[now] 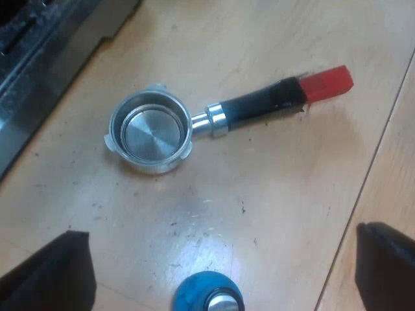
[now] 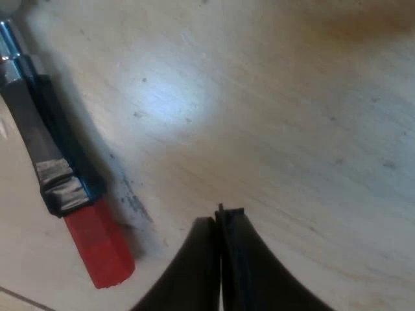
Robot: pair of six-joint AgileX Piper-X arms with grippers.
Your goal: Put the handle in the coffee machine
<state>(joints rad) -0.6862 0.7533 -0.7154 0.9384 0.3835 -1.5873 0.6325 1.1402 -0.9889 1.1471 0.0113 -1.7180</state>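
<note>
Spread wide, the left fingers [image 1: 50,273] hang over the pale wooden worktop [image 1: 279,194] with nothing held between them. The right fingers [image 2: 249,272] are pressed together tip to tip, gripping nothing, above bare wood. Nearest the left fingers, in the gap between the two black tips, stands a blue tamper [image 1: 194,298] with a bright metal centre, touched by neither finger. Just beside the right fingers, but not touching them, lies the red end [image 2: 97,249] of the dark handle [image 2: 39,136], which stretches away from them to a silver collar [image 2: 6,39]. Farther from the left fingers, past the tamper, the whole metal holder [image 1: 152,133] lies loose and flat on the worktop, well apart from both black tips. Its round basket faces open side up and shows a shiny flat bottom; small lugs stick out from the rim. The handle runs from the basket through the collar to the red end. A thin seam [image 1: 371,175] crosses the worktop on the red end's side. Beyond the basket, near it but apart, sits the dark edge of the espresso machine [image 1: 39,58]. The holder is not locked into the machine.
</note>
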